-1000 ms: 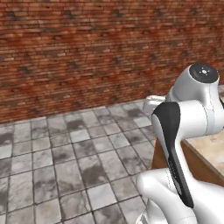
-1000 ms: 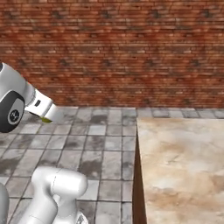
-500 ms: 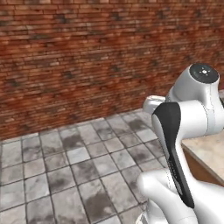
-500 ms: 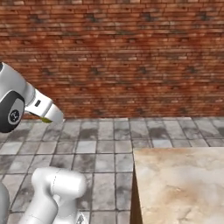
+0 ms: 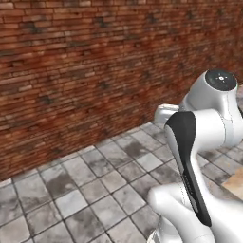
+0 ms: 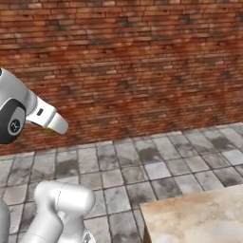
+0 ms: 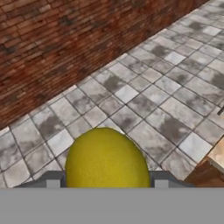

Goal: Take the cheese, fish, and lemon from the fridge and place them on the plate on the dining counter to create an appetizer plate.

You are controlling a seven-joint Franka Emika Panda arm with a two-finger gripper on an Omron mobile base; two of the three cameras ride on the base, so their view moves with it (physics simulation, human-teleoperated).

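Note:
The lemon (image 7: 106, 164), round and yellow, sits between the two dark fingertips of my gripper (image 7: 107, 183), which is shut on it. It hangs above a grey tiled floor. In the right base view the white hand (image 6: 46, 118) sticks out from the arm at the left, in front of the brick wall. A corner of the dining counter (image 6: 197, 218), beige marbled stone, shows at the lower right; it also appears as a beige corner (image 7: 217, 154) with a brown side at the right edge of the hand view. The cheese, fish, fridge and plate are out of view.
A red-brown brick wall (image 5: 85, 71) runs across the back. Grey stone floor tiles (image 5: 90, 185) spread between the wall and the robot. The arm's white and black links (image 5: 199, 142) stand at the right of the left base view.
The whole picture has shifted in both base views, so the camera has moved with the base: the counter corner has slid lower and to the right. The lemon stays in the gripper.

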